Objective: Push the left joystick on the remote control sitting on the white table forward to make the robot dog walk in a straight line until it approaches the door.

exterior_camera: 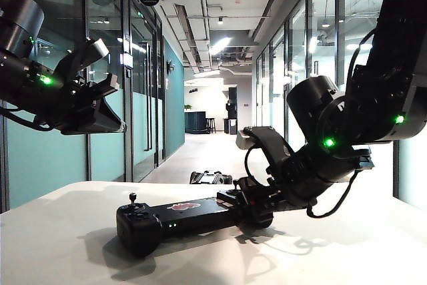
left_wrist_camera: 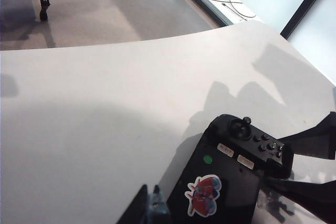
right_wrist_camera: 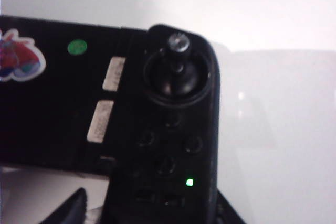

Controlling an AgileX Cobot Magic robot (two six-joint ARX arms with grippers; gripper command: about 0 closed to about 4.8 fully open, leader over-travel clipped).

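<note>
Left tool (exterior_camera: 100,71) is raised off to the left, released and empty. Left joystick (exterior_camera: 133,199) stands free on the remote control (exterior_camera: 200,215), mid white table (exterior_camera: 53,245) — thin, sprung stick on a light body that may skid, so I'd nudge the knob top only. Right tool (exterior_camera: 255,209) straddles the remote's other end; I can't tell if it pinches. The wrist views show the other stick (right_wrist_camera: 177,45) — the exterior view shows it too.

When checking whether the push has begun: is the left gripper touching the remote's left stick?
Apart. The exterior view shows the left gripper hanging high up, open air between it and the left stick.
</note>
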